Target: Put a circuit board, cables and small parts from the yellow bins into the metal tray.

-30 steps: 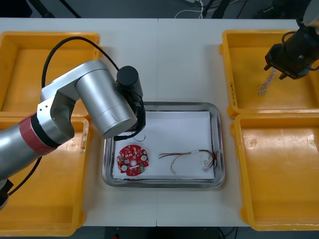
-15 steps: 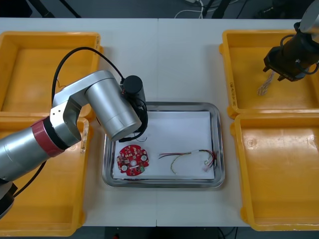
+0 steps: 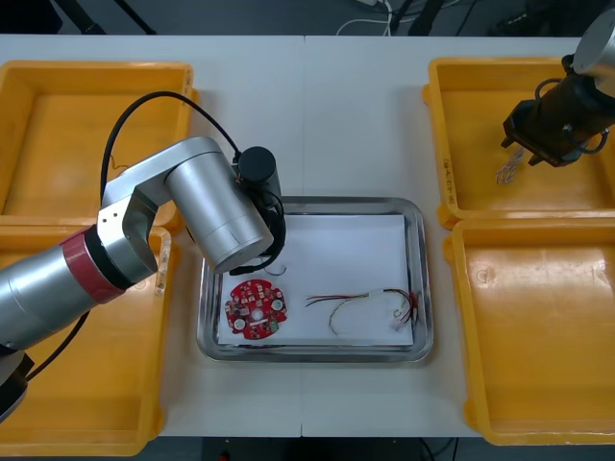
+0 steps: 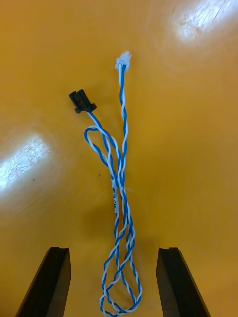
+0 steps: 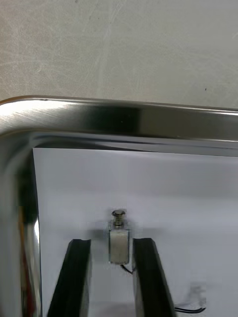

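Front view: my right gripper [image 3: 540, 136] hangs over the far yellow bin [image 3: 577, 197] on the right side. The blue and white cable [image 3: 505, 170] lies on that bin's floor just beside it, toward the metal tray [image 3: 423, 288]. This arm is much the nearer to the cable. The tray already holds a red circuit board [image 3: 256, 309] and a red and yellow cable [image 3: 370, 305]. The left arm's bulk covers the tray's far left corner, so I cannot inspect that spot from here.

Right wrist view: the right gripper [image 4: 115, 282] is spread wide and holds nothing. The cable's [image 4: 120, 198] doubled end lies between the fingertips. Its long axis runs straight away from them, out to a black plug [image 4: 82, 101] and a white plug [image 4: 123, 60]. I judge a straight descent would catch it. The loop's very end is cut off.

Left wrist view: the left gripper [image 5: 112, 241] stands narrowly apart around a small metal part [image 5: 119, 246] on the tray's white liner. There is a visible gap at one finger, so I judge it unclamped. The part's base is hard to make out.
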You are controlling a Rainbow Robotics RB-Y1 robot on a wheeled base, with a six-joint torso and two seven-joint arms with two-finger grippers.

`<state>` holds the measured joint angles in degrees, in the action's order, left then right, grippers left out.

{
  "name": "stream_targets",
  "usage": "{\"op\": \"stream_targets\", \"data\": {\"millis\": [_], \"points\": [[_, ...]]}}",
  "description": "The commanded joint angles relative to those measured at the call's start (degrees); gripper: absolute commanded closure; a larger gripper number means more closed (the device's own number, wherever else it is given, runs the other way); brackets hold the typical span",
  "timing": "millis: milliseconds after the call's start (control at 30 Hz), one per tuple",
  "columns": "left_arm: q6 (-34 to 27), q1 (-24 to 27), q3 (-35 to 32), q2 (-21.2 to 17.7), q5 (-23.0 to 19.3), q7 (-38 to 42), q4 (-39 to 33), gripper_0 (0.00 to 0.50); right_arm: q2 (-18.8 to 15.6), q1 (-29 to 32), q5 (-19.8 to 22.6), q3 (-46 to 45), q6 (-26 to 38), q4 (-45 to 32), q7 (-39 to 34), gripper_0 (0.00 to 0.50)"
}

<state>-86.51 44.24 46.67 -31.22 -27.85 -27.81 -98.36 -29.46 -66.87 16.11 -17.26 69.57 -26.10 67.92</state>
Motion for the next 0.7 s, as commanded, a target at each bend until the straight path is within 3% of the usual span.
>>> {"op": "stream_targets", "data": {"millis": [33, 500, 667, 700], "points": [[0.6, 2.4, 0.8, 1.1, 0.4, 0.9, -0.4, 0.000, 0.3, -2.9, 1.6, -0.1, -0.9, 1.2, 0.3, 0.000], [0.1, 2.6, -0.1, 0.0, 0.3, 2.1, -2.2, 0.000, 0.4, -2.9, 2.3, 0.5, -1.5, 4.5, 1.0, 0.000], [-3.5, 3.6, -3.1, -0.9, -2.4, 1.4, -4.8, 0.000, 0.3, -2.6, 3.8, 0.5, -2.2, 5.4, 1.3, 0.000], [-4.9, 4.0, -4.0, -1.1, -3.3, 1.4, -5.5, 0.000, 0.3, -2.3, 4.2, 0.6, -2.2, 5.4, 1.3, 0.026]]}}
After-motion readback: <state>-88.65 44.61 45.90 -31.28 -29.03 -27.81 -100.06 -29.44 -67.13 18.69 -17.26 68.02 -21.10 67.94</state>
